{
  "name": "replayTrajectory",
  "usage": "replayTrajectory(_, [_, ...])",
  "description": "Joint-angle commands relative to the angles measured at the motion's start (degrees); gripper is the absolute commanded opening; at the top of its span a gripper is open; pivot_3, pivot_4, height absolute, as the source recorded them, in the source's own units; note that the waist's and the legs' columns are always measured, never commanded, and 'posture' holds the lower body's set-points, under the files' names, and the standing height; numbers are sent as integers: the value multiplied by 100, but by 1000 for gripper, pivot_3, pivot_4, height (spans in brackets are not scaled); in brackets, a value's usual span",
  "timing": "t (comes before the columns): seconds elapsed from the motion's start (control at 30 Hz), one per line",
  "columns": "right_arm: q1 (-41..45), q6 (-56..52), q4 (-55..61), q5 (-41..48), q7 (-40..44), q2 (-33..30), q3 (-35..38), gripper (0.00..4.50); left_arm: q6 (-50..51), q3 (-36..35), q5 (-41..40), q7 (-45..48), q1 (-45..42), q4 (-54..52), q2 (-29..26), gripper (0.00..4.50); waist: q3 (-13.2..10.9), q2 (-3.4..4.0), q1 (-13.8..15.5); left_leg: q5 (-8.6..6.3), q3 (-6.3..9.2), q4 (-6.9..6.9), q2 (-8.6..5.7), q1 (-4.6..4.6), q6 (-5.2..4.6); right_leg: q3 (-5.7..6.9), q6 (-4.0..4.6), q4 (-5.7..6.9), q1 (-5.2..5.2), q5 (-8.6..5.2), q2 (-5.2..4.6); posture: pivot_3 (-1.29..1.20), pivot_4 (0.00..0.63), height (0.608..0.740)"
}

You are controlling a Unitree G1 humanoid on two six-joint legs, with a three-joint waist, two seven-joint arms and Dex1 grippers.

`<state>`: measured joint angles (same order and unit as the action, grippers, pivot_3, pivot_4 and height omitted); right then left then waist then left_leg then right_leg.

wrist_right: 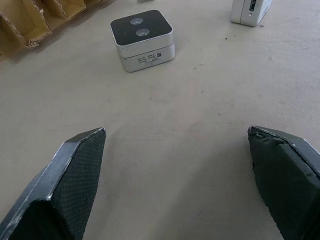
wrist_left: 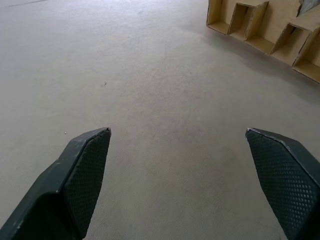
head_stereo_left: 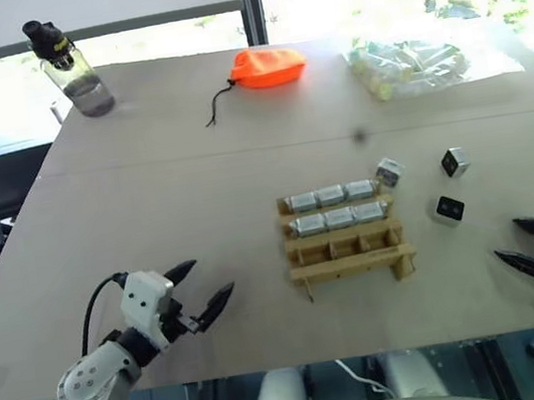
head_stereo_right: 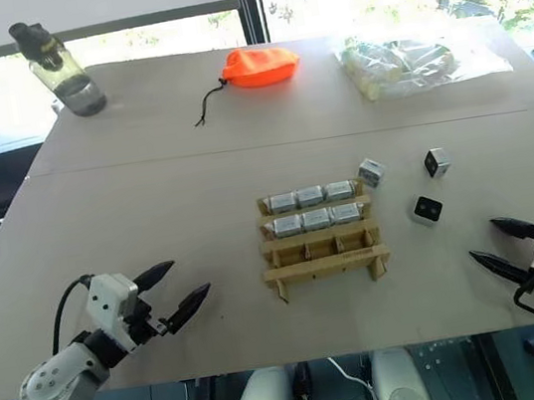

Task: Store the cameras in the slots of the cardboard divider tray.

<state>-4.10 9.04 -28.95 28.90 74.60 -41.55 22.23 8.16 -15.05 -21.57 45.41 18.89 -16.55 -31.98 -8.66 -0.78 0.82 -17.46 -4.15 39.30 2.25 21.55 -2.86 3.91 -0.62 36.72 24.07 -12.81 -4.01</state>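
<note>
Cameras (head_stereo_left: 335, 206) fill the two far rows of the cardboard divider tray (head_stereo_left: 347, 248), three to a row, lying side by side; the near row stands vacant. The left end effector (head_stereo_left: 206, 288) hovers low over the worktop (head_stereo_left: 195, 191) near its front edge, well to the left of the tray, its two black fingers (wrist_left: 82, 175) spread wide with nothing between them. The right end effector (head_stereo_left: 525, 244) hangs near the front right edge, likewise spread wide and holding nothing, pointing toward the tray. Ahead of it a loose camera (wrist_right: 142, 40) rests on the worktop with its black lens face up, just right of the tray. A second loose one (head_stereo_left: 454, 162) sits farther back, and a third (head_stereo_left: 389, 173) leans beside the tray's far right corner. Along the far edge stand a water bottle (head_stereo_left: 72, 73), an orange pouch (head_stereo_left: 267, 67) with a dark cord, and a heap of pale packets (head_stereo_left: 408, 63) in clear wrap.
</note>
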Motion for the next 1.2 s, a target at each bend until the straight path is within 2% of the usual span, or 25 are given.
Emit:
replayTrajectory(0.03, [69, 162, -9, -38, 20, -49, 88, 4500, -167, -47, -73, 126, -15, 46, -41, 4485, 0, 0, 0, 0, 0, 0, 0, 0, 0, 0, 0, 0, 0, 0, 0, 0, 150, 726])
replayTrajectory(0.6, [259, 82, 10, -180, -89, -35, 26, 4500, -374, -54, -3, 205, 169, 156, 51, 4485, 0, 0, 0, 0, -1, 0, 0, -1, -1, 1, 0, 1, 0, 0, 1, 0, 150, 726])
replayTrajectory(0.93, [321, -180, 437, -169, -190, 56, -188, 4500, -74, -59, -110, 168, 216, -58, -24, 4485, 2, 3, -1, 0, 0, 0, 1, -3, 0, -1, 0, 1, 0, 0, 2, 0, 150, 726])
replayTrajectory(1.07, [524, -433, 612, -702, -544, -42, -659, 4500, 38, -8, -155, 494, 152, -83, -342, 4485, 2, 3, -7, 0, -1, 2, 1, -4, 0, 0, 0, 3, 0, 0, 1, 0, 150, 726])
replayTrajectory(1.2, [760, -418, 701, -810, -630, 44, -847, 4500, 55, 41, -284, 1082, 134, -71, -774, 4485, 4, -1, -7, 0, 1, 2, 3, -6, 0, 3, 1, 4, 0, 0, 5, 0, 150, 726])
